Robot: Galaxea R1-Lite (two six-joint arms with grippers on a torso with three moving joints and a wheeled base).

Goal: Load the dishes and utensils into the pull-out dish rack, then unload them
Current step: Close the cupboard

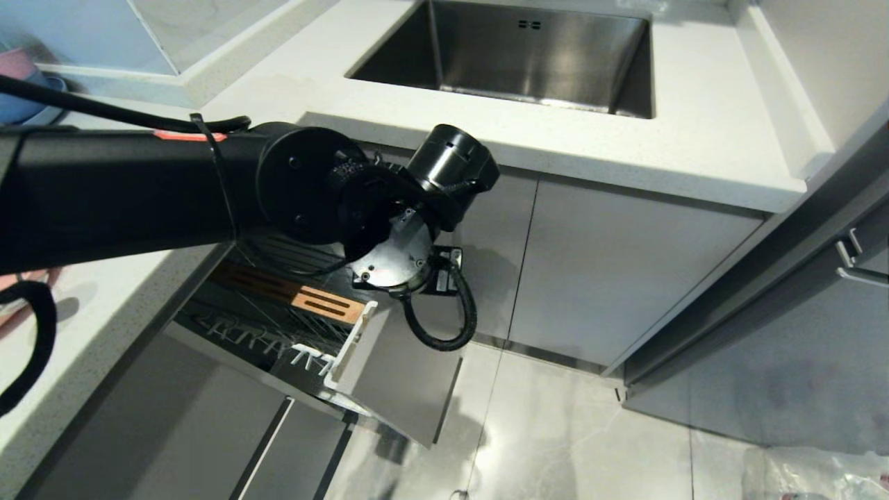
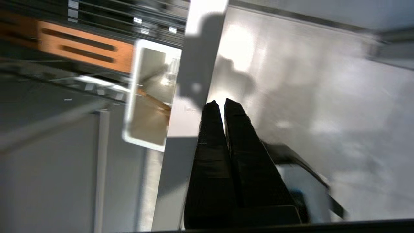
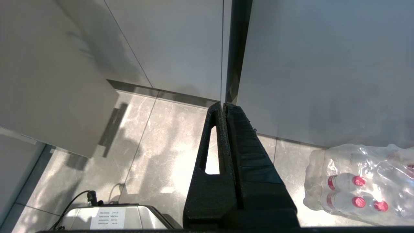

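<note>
Below the white countertop (image 1: pixel 625 149), left of the steel sink (image 1: pixel 514 59), one chrome wire pull-out dish rack (image 1: pixel 278 305) stands drawn out, its long wood strip (image 2: pixel 84 48) running toward its pale grey front panel (image 1: pixel 399 382). Just beside that panel's top edge, the left gripper (image 2: pixel 219 104) hangs pinched together, empty; the right gripper (image 3: pixel 223 105) likewise over the floor.

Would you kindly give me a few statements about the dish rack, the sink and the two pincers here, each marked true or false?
1. The pull-out dish rack stands pulled out from the cabinet. True.
2. The left pincer is wide open. False: it is shut, holding nothing.
3. The steel sink holds a pile of plates. False: no dishes show in it.
4. The right pincer hangs shut above the floor, near a pack of bottles. True.
5. The white utensil cup holds chopsticks. False: nothing shows inside it.
</note>
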